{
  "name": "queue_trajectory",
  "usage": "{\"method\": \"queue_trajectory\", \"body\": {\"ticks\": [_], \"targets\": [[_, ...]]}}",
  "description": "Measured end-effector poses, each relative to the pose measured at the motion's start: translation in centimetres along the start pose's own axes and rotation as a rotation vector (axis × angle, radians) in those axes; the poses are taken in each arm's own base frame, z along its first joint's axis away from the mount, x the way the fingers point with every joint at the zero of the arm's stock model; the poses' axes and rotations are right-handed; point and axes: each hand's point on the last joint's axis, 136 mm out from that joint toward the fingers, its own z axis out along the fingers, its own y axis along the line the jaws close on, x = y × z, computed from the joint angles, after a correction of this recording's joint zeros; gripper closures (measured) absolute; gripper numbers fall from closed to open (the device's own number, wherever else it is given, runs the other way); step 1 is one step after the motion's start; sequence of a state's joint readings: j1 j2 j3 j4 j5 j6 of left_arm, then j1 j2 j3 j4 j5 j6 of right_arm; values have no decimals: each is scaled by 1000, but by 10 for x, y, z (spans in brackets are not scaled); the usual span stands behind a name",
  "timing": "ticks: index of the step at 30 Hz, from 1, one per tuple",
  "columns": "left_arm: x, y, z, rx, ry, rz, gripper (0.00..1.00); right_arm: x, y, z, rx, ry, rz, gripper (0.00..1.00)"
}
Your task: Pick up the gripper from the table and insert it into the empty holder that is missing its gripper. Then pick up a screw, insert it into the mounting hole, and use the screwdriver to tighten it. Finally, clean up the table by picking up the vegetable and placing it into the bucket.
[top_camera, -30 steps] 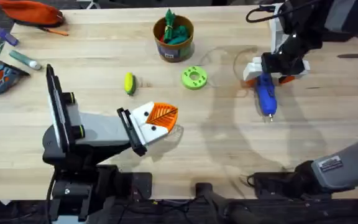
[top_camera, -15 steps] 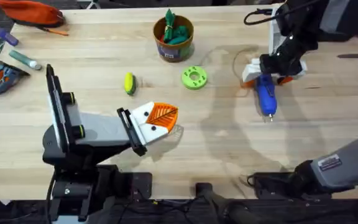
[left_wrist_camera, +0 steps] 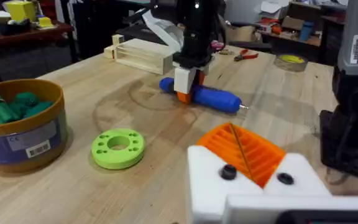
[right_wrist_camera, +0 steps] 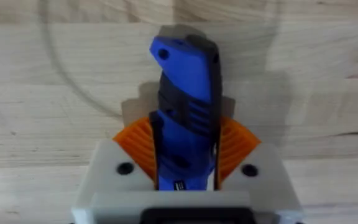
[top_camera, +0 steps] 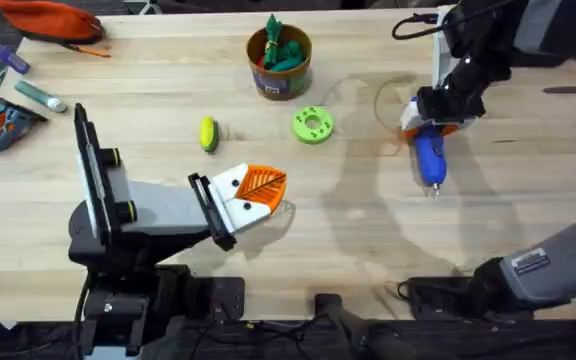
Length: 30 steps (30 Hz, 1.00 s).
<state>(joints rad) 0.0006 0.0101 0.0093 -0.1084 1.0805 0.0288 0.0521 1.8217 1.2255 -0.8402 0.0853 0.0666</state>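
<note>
Two grippers: the right gripper [top_camera: 432,112] is clamped on the blue screwdriver [top_camera: 429,158], which lies on the wooden surface [top_camera: 368,220] with open room around it. The left gripper [top_camera: 253,195] has its orange pads pressed together, empty. Beyond it sit the vegetable [top_camera: 208,134], a green disc [top_camera: 312,125] and the bucket [top_camera: 279,62], its label too small to read.
</note>
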Motion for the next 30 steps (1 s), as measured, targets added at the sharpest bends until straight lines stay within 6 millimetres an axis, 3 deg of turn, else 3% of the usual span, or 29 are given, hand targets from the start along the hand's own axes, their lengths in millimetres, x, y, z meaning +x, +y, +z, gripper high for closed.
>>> {"method": "queue_trajectory", "body": {"ticks": [7, 8, 30], "targets": [[0, 0, 0, 0, 0, 0, 987, 0, -1, 2, 8, 3, -2, 968], [0, 0, 0, 0, 0, 0, 987, 0, -1, 2, 8, 3, -2, 982], [0, 0, 0, 0, 0, 0, 988, -1, -1, 2, 7, -1, -1, 978]]}}
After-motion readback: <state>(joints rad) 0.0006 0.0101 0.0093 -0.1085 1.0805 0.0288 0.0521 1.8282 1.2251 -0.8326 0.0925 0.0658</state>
